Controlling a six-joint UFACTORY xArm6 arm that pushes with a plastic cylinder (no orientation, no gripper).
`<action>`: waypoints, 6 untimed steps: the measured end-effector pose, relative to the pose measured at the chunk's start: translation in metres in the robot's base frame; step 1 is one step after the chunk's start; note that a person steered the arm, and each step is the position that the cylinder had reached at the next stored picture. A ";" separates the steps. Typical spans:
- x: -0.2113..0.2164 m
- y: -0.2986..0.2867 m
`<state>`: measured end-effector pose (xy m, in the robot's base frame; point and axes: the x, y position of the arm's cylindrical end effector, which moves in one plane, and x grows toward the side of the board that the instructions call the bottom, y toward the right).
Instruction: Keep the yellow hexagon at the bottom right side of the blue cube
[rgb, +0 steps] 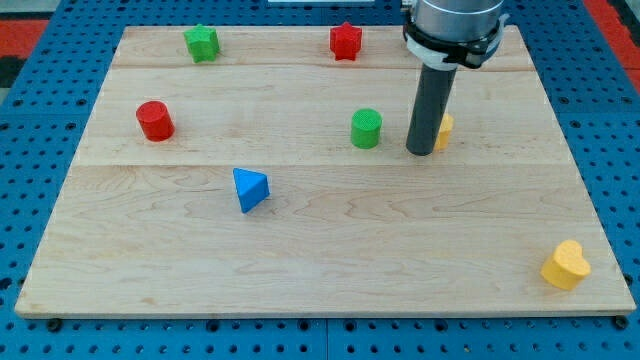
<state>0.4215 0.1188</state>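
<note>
two red (155, 120), two green (366, 128), two yellow (445, 127), one blue (250, 188); my tip (421, 152) touching yellow.

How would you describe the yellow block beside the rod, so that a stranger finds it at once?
Start at the dark rod in the board's upper right. My tip touches a small yellow block, half hidden behind it. The other yellow block, a heart, lies alone at the bottom right corner.

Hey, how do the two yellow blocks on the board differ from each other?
The yellow block by the rod is mostly hidden behind my tip, so its shape can't be made out; the yellow heart lies in full view. The first sits mid-board toward the view's right, beside the green cylinder; the heart sits alone at the bottom right corner. Both are yellow.
</note>
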 end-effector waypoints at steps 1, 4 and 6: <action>-0.007 0.011; -0.044 0.024; -0.057 0.009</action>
<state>0.3649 0.1280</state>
